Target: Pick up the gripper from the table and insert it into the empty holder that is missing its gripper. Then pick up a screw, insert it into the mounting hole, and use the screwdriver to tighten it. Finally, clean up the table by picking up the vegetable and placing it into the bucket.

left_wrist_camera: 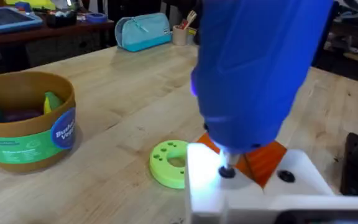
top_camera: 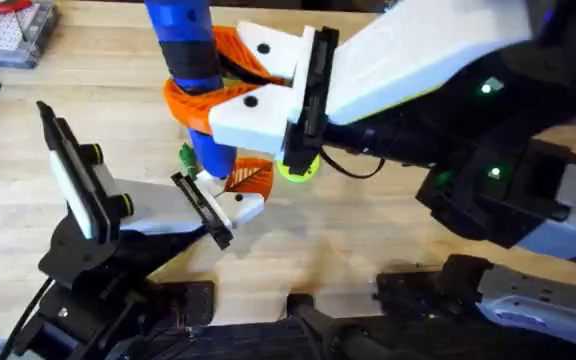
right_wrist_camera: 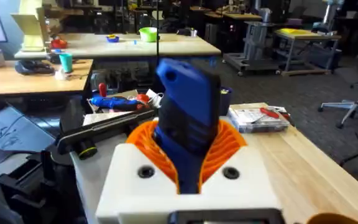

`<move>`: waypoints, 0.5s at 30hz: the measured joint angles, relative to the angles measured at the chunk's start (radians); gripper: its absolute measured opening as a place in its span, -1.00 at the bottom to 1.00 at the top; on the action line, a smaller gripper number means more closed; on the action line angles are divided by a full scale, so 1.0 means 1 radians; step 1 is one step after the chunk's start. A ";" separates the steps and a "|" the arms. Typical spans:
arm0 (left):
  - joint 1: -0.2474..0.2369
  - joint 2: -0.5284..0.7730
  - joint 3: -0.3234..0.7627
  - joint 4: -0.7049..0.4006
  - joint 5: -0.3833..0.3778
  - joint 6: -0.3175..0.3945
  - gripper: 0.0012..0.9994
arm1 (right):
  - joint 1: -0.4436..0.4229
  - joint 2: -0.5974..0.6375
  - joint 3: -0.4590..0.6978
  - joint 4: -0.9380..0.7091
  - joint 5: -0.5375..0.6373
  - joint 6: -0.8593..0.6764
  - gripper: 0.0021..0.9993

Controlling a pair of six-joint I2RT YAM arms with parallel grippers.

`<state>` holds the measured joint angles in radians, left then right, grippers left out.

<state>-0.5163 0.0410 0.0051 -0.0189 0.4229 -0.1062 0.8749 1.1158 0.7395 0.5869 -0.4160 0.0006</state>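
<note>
Directly above the white holder [left_wrist_camera: 229, 193], blue screwdriver [top_camera: 190, 60] held upright, long axis pointing down, pale tip [left_wrist_camera: 227, 172] touching a dark screw at the mounting hole. Clamped round the screwdriver's barrel, orange ribbed fingers [right_wrist_camera: 229, 146] of the right gripper [top_camera: 230, 90]. Just beside the holder, left gripper [top_camera: 230, 200], nearer to it, finger state impossible to tell. Small orange gripper [top_camera: 252, 178] seated at the holder.
</note>
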 joint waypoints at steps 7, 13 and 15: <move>0.000 0.000 0.000 0.001 0.000 0.000 -0.98 | 0.000 -0.003 -0.003 0.083 0.000 0.036 -0.78; 0.000 0.000 0.000 0.001 0.000 0.000 -0.98 | -0.004 -0.060 -0.003 0.119 0.000 0.039 -0.78; 0.000 0.000 0.000 0.001 0.000 0.000 -0.98 | -0.010 -0.068 -0.003 0.119 0.000 0.035 -0.78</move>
<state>-0.5163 0.0410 0.0051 -0.0177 0.4229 -0.1062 0.8650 1.0476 0.7364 0.7060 -0.4160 0.0358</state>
